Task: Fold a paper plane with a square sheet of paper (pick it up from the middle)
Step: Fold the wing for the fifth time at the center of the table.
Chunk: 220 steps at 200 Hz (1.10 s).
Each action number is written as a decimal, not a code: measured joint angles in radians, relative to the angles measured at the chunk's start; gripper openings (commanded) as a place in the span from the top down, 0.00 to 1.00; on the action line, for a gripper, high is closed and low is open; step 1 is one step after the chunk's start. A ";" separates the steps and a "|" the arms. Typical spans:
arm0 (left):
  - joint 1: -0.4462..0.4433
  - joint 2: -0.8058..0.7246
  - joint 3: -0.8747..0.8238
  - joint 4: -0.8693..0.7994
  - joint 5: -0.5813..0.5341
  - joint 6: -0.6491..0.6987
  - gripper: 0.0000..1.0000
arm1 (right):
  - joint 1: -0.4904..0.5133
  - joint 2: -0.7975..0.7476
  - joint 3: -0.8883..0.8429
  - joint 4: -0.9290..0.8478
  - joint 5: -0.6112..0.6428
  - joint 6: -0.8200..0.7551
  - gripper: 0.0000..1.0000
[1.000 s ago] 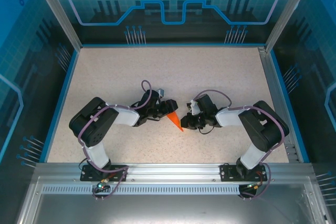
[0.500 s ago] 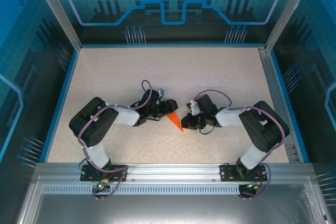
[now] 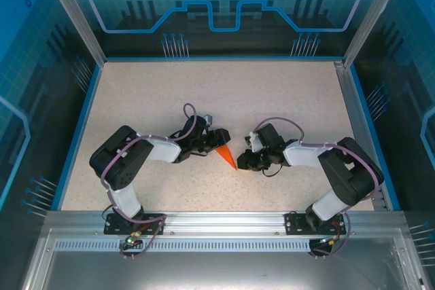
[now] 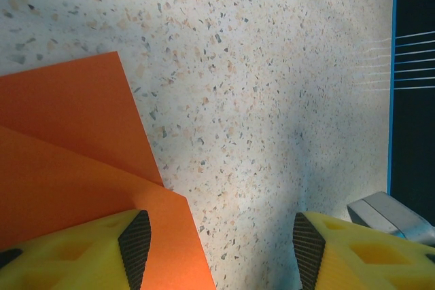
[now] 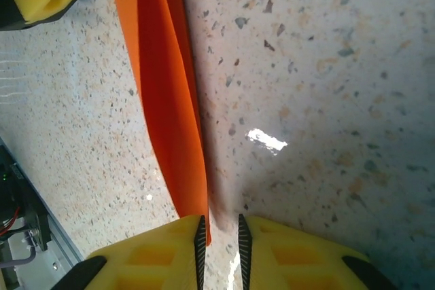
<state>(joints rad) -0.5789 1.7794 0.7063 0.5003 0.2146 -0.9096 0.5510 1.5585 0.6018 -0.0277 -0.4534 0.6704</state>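
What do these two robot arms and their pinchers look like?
The left arm and right arm have chunky black joints, white links and thin purple-grey cables. The left gripper and right gripper have yellow fingers with black ribbed pads.

Paper [image 3: 226, 157]: thin, bright orange, folded down to a slim pointed wedge. We note it lying on the counter [image 3: 224, 93], near the middle and somewhat toward the near edge. The wide end faces far-left and the tip near-right. In the left wrist view we see two overlapping layers with straight, crisp edges. The right wrist view shows a long narrow taper with one lengthwise fold line.
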 measured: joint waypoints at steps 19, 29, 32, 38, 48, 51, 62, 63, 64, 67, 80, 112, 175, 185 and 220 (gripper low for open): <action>0.000 0.000 0.000 -0.001 0.000 0.000 0.38 | 0.001 -0.025 0.000 -0.011 0.002 -0.006 0.75; 0.000 0.000 0.000 -0.001 0.000 0.000 0.38 | 0.005 -0.028 0.003 -0.014 0.002 -0.010 0.73; 0.000 0.000 0.000 -0.001 0.000 0.000 0.39 | 0.006 -0.028 0.005 -0.017 0.002 -0.011 0.73; 0.000 0.000 0.000 -0.001 0.000 0.000 0.39 | 0.011 -0.027 0.010 -0.021 0.002 -0.014 0.73; 0.000 0.000 0.001 -0.001 0.000 0.000 0.38 | 0.019 -0.026 0.022 -0.031 0.003 -0.018 0.73; 0.000 0.000 0.001 -0.002 0.000 0.000 0.39 | 0.021 -0.023 0.027 -0.033 0.004 -0.018 0.72; 0.000 0.000 0.002 -0.004 0.000 0.000 0.38 | 0.031 -0.011 0.046 -0.036 0.005 -0.023 0.72; 0.000 0.000 0.003 -0.005 0.000 0.000 0.38 | 0.032 -0.008 0.049 -0.035 0.005 -0.023 0.72; 0.000 0.000 0.003 -0.005 0.000 0.000 0.39 | 0.032 -0.007 0.050 -0.035 0.005 -0.024 0.72; 0.000 0.000 0.003 -0.005 0.000 0.000 0.38 | 0.034 -0.002 0.055 -0.035 0.005 -0.024 0.72; 0.000 0.000 0.004 -0.008 0.000 0.000 0.38 | 0.042 0.018 0.074 -0.035 0.005 -0.026 0.71; 0.000 0.000 0.004 -0.008 0.000 0.000 0.38 | 0.047 0.066 0.098 -0.047 0.027 -0.037 0.71; 0.000 0.000 0.005 -0.010 0.000 0.000 0.39 | 0.047 0.082 0.104 -0.064 0.051 -0.047 0.82; 0.000 0.000 0.005 -0.010 0.000 0.000 0.39 | 0.047 0.084 0.104 -0.063 0.051 -0.047 0.82; 0.000 0.000 0.006 -0.013 0.000 0.001 0.39 | 0.047 0.088 0.104 -0.063 0.053 -0.047 0.83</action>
<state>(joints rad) -0.5789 1.7794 0.7124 0.4870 0.2146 -0.9089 0.5976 1.6463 0.7055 -0.0906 -0.4004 0.6231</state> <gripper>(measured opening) 0.612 0.166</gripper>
